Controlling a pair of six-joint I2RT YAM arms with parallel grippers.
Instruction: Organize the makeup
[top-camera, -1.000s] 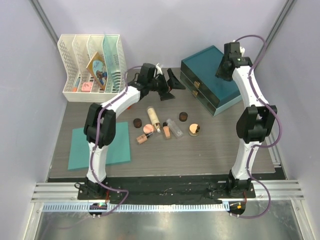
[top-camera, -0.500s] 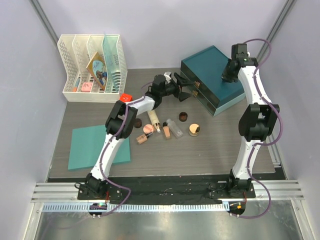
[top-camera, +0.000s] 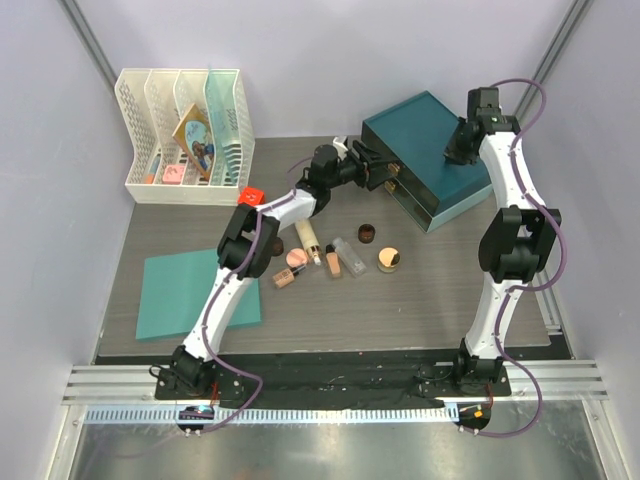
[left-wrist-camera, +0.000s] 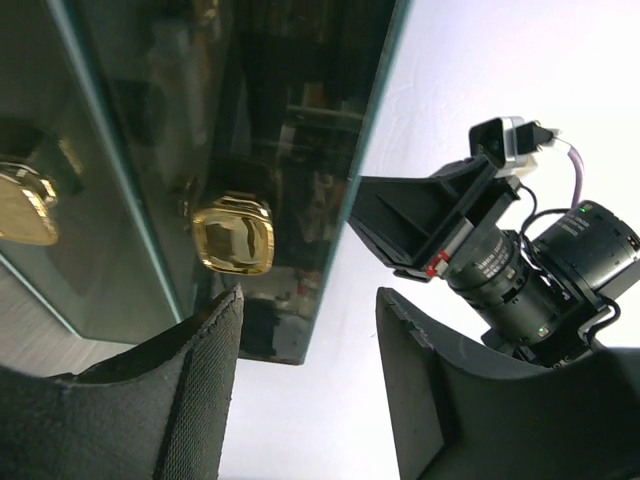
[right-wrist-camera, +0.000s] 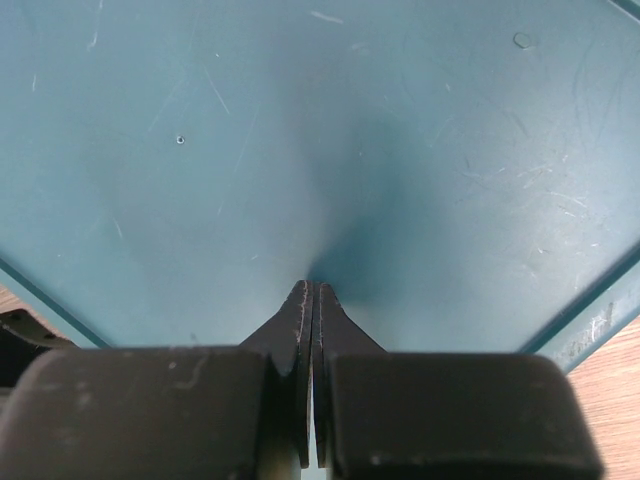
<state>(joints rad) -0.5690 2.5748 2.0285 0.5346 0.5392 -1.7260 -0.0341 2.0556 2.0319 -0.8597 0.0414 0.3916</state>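
The makeup lies loose mid-table: a beige tube (top-camera: 308, 237), two dark brown jars (top-camera: 275, 244) (top-camera: 367, 234), a pink compact (top-camera: 296, 258), a clear bottle (top-camera: 347, 257), peach sticks (top-camera: 333, 265) (top-camera: 284, 279) and a gold-lidded jar (top-camera: 389, 260). My left gripper (top-camera: 376, 166) (left-wrist-camera: 310, 380) is open at the front of the teal drawer box (top-camera: 425, 150), its fingers just short of a gold drawer handle (left-wrist-camera: 233, 235). My right gripper (top-camera: 455, 152) (right-wrist-camera: 313, 292) is shut and empty, tips pressed on the box's teal top (right-wrist-camera: 320, 130).
A white rack (top-camera: 185, 135) with a picture card stands at the back left. A flat teal mat (top-camera: 195, 290) lies at the front left. A second gold handle (left-wrist-camera: 20, 205) shows on the other drawer. The right arm's wrist (left-wrist-camera: 520, 270) sits just above the box.
My left arm has swung right from beside the rack and reached the drawer box's front. My right gripper shifted slightly right on the box top.
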